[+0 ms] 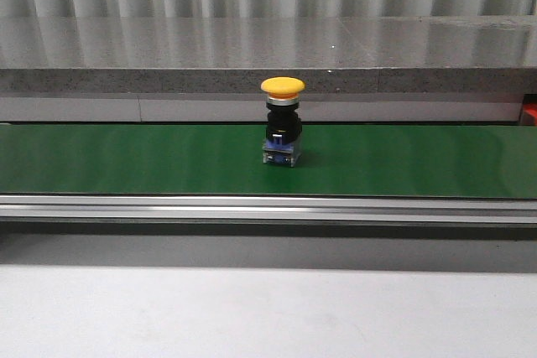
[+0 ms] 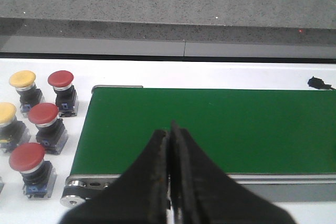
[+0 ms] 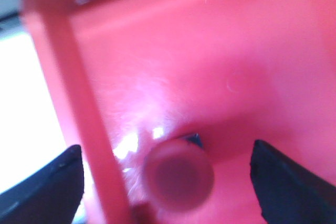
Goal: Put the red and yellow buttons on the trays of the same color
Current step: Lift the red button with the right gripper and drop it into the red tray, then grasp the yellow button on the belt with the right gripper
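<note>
Now right claw [image 3: 167,174] spread over red button [image 3: 179,178] in red tray [image 3: 79,82]; lift straight, avoid rim; left claw [image 2: 169,182] pressed together.

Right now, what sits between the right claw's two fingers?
A red button, seen from above, resting inside the red tray. The right claw is open around it. Only the blurry right wrist view shows this.

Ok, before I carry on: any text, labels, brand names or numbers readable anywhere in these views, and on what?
None can be read in any view.
Yellow button on the green conveyor belt: nothing legible on cap or base.
Red buttons and yellow buttons beside the belt: bases too small to show any marking.
Red tray: blurred, no lettering visible.
</note>
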You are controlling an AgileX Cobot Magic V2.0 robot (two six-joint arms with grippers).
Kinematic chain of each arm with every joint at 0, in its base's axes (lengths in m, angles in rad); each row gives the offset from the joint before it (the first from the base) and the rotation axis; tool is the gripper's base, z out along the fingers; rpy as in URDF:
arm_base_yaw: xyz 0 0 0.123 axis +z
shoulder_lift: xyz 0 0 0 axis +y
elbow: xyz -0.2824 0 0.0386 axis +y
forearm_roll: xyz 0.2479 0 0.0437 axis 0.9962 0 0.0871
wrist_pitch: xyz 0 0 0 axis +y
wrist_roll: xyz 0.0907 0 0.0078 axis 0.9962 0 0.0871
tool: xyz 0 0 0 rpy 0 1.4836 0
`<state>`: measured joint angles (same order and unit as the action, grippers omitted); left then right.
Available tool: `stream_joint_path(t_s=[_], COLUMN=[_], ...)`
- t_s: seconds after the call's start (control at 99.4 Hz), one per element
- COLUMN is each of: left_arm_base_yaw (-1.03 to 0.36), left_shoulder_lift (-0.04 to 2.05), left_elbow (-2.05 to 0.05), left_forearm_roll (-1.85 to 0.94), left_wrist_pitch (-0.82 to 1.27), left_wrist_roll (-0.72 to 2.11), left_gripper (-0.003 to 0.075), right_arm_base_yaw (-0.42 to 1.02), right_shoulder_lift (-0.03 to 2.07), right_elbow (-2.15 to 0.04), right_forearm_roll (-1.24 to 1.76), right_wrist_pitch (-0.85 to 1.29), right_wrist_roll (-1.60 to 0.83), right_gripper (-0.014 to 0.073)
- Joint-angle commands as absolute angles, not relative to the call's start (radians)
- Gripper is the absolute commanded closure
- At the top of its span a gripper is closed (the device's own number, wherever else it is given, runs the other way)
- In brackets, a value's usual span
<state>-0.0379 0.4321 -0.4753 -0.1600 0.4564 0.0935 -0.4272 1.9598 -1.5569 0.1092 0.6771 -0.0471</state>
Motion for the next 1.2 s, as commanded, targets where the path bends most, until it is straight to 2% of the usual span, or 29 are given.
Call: stream_joint_path(t_s=[0.0,0.211,0.423,0.574,0.876,1.188], left_arm_base_yaw=[-0.048,-0.048,-0.048,-0.048,-0.048,-0.048], left_shoulder_lift=[0.437,0.437,0.437,0.437,0.437,0.437], left_elbow=[-0.501,-0.501,-0.501,-0.501,-0.501,-0.501], left_forearm_roll=[-0.175,-0.175,-0.175,-0.175,-0.175,-0.175], left_wrist_pitch=[0.382,0.382,0.382,0.382,0.382,0.382], left_wrist_roll=[0.091,0.091,0.091,0.091,0.091,0.091], left_gripper=[0.0739,0.0739,0.0739,0.0739,0.0739,0.0739], right_arm_base_yaw=[-0.427,-0.383,-0.245,-0.102,0.178,0.292], right_shoulder_lift=[1.824,1.603,1.449,1.443,1.506,1.598], right_elbow=[-1.586,-1.448,-1.309,-1.298,-1.293,-1.296], right_forearm_roll=[0.111,0.111,0.111,0.119,0.154,0.181], right_wrist_pitch=[0.679,0.726,0.809,0.931,0.964,0.859], right_wrist_roll=[-0.052,-0.111,-0.181,-0.235,-0.334,-0.336], right_gripper=[-0.0042,-0.0042,-0.0042,-0.0042,-0.0042,-0.0042])
